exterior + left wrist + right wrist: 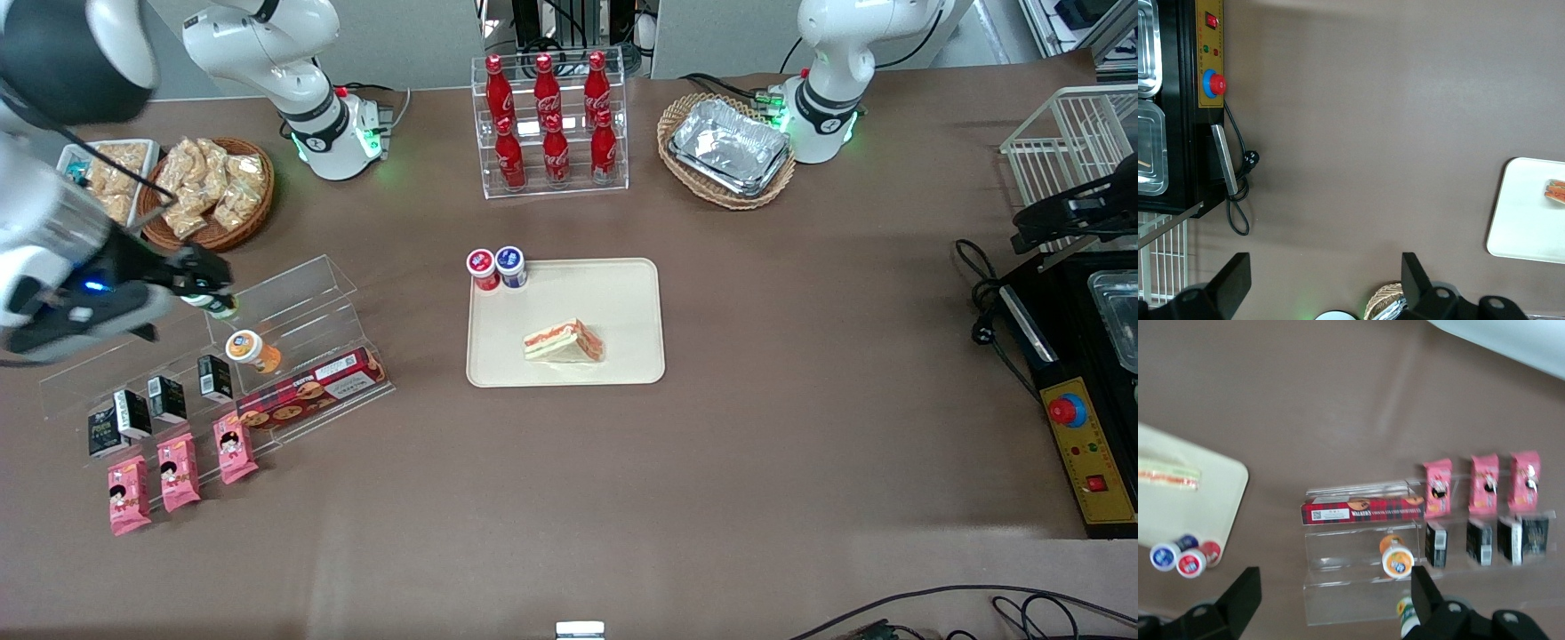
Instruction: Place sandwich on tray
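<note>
Sandwich (1168, 475) on tray (1211, 500) (fingers (1238, 600) apart)

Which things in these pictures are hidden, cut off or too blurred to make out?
- Gripper, above the clear rack: front view does not settle whether it is open or shut.
- Sandwich: left wrist view's edge cuts it off.
- Tray: partly outside the right wrist view.
- Green-capped bottle: mostly hidden by a gripper finger.
- Box labels: too blurred to read.

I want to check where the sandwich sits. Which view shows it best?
The front view: the whole sandwich lies on the tray. Both wrist views catch only part of it at their edge. The open gripper hovers above the acrylic shelf.
</note>
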`<action>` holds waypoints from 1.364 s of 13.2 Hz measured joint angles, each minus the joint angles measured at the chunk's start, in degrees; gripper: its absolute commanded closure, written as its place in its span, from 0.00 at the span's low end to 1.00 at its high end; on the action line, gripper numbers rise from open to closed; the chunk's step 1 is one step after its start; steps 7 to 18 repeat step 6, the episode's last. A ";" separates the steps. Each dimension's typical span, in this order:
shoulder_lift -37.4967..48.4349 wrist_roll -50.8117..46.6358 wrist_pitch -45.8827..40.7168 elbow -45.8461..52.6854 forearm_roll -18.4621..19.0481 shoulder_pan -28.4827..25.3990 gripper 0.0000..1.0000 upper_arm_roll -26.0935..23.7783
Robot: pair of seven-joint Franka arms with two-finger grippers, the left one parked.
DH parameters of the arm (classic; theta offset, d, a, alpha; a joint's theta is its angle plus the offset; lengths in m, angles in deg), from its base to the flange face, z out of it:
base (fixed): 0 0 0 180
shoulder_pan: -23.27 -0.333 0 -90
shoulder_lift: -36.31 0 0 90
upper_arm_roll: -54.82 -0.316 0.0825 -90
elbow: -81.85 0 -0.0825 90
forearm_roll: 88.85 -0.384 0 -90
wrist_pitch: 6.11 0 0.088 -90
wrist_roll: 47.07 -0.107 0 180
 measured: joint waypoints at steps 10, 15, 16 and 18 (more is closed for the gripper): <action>2.01 -13.08 -0.66 -0.07 0.02 0.15 0.00 6.02; 2.01 -13.08 -0.66 -0.07 0.02 0.15 0.00 6.02; 2.01 -13.08 -0.66 -0.07 0.02 0.15 0.00 6.02; 2.01 -13.08 -0.66 -0.07 0.02 0.15 0.00 6.02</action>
